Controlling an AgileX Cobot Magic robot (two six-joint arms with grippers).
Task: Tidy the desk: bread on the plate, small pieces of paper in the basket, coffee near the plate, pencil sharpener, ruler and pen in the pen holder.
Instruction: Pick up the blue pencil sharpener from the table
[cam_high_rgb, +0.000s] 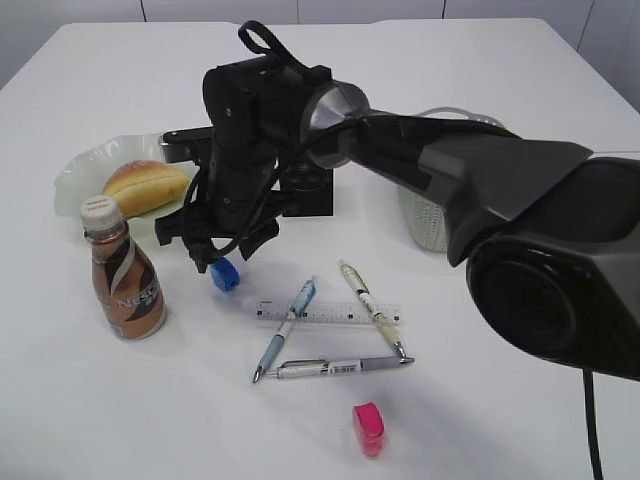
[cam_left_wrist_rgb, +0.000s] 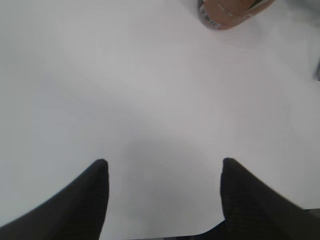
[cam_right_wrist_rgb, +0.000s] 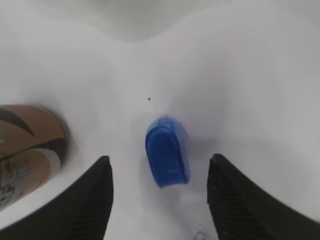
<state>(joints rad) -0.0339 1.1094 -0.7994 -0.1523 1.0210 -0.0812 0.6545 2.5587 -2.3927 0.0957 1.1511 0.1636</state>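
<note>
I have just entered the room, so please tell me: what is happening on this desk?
The right gripper hovers open over the blue pencil sharpener, which lies on the table between its fingers, not gripped. The left gripper is open over bare table. The bread is on the plate, the coffee bottle stands nearby; pens and ruler lie loose.

Glossy blue plastic sharpener (cam_right_wrist_rgb: 168, 157) on a smooth matt white table (cam_high_rgb: 120, 400).

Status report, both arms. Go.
Right end effector open, straddling blue sharpener. Left end effector open, empty. Coffee close on the left.
</note>
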